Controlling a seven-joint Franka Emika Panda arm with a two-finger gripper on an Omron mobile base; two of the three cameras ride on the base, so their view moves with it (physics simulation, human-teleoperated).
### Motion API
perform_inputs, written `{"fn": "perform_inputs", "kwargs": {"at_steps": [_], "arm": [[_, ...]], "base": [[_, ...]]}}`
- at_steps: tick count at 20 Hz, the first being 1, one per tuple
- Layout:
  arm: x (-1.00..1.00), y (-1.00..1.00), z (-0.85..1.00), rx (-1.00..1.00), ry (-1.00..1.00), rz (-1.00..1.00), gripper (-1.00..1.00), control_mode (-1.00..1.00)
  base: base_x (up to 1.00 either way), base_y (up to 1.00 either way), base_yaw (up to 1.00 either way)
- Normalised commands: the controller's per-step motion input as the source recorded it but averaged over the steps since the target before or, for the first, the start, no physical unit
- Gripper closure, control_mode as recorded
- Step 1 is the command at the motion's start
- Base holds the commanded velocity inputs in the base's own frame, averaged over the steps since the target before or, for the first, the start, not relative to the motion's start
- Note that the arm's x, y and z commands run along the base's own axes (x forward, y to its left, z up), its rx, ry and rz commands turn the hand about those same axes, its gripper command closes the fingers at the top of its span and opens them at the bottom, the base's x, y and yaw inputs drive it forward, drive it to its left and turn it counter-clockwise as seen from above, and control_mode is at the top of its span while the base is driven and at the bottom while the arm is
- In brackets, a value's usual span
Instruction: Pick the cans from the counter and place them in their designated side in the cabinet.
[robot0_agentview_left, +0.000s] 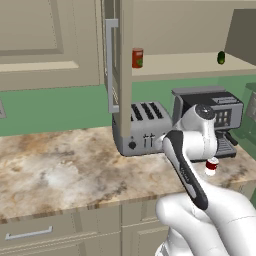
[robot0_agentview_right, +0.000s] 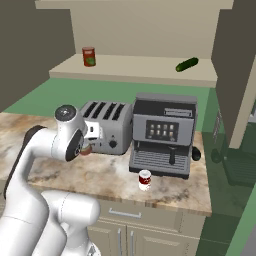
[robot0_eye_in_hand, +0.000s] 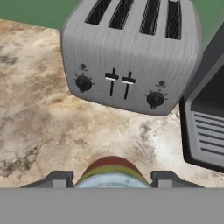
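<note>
While open, cabinet (robot0_agentview_left: 125, 75) with red can (robot0_agentview_left: 137, 58)

gripper (robot0_eye_in_hand: 112, 178) closed on something, arm bent forward

A glossy white robot arm (robot0_agentview_left: 200, 150) of rounded, bulbous segments, with a dark grey joint band, grey round cap and small dark fingertips (robot0_eye_in_hand: 59, 178).

Green wall (robot0_agentview_left: 60, 107) behind my counter (robot0_agentview_left: 60, 170); toaster (robot0_agentview_right: 106, 127) and coffee machine (robot0_agentview_right: 162, 135) along its back edge.
</note>
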Motion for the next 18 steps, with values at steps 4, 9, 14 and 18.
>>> {"fn": "perform_inputs", "kwargs": {"at_steps": [4, 9, 14, 18], "arm": [[-0.22, -0.05, 0.20, 0.00, -0.03, 0.00, 1.00, -1.00], [-0.25, -0.10, 0.16, 0.00, -0.04, 0.00, 1.00, -1.00], [-0.23, -0.04, 0.22, 0.00, -0.07, 0.00, 1.00, -1.00], [-0.11, 0.00, 0.27, 0.00, -0.06, 0.00, 1.00, -1.00]], "base": [[0.00, 0.00, 0.00], [0.00, 0.00, 0.00], [0.00, 0.00, 0.00], [0.00, 0.00, 0.00]]}}
